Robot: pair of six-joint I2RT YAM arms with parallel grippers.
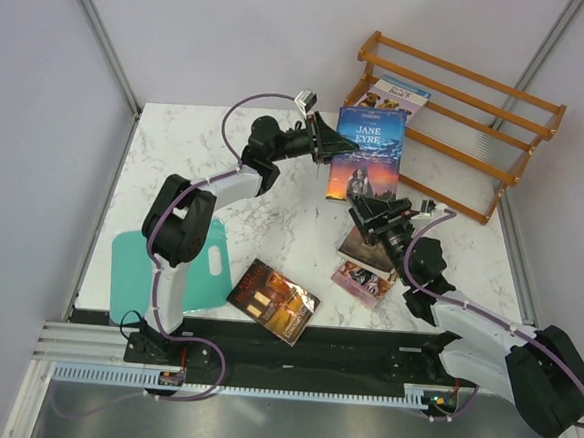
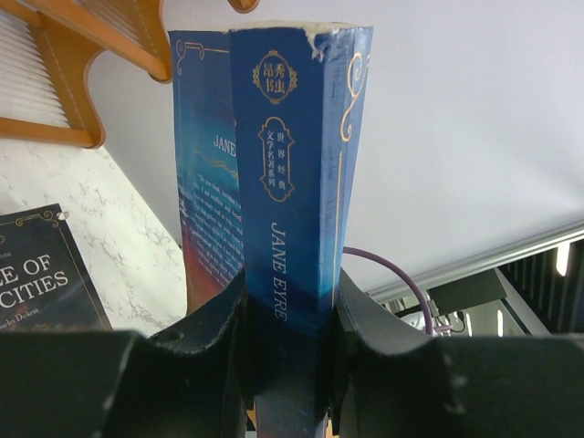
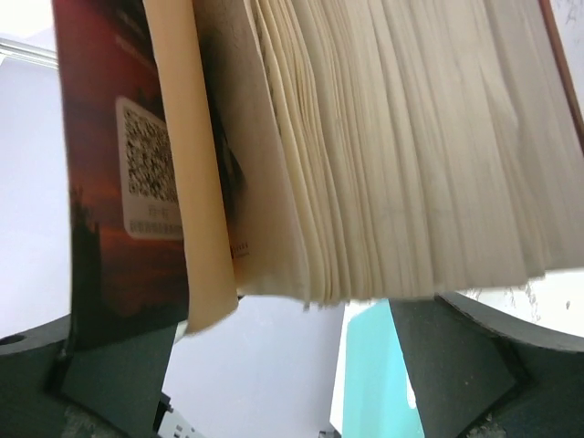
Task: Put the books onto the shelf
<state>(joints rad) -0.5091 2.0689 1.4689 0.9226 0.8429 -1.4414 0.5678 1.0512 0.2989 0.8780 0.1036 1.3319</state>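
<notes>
1. Top external: left gripper (image 1: 325,141) is clamping the blue "Jane Eyre" paperback (image 1: 367,152) by its spine, near the orange-brown slatted wooden shelf (image 1: 479,122).
2. Right gripper (image 1: 374,221) is straddling the same paperback (image 3: 411,164) with its fingers spread wide and the pages fanning loose between them.

Blue Jane Eyre pbk (image 1: 367,152) aloft nr shelf (image 1: 463,73) w/ dog bk (image 1: 396,94); red-brown bk (image 1: 273,300), dark bk (image 1: 362,252), pink bk (image 1: 360,282) on table (image 1: 227,144)

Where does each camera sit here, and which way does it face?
Top external: above and behind the bases, looking down at the table; both arms show.
Left wrist: faces along the left gripper at Jane Eyre clamped in it.
Right wrist: faces a fanned book inside the right gripper.
All three share Jane Eyre.
</notes>
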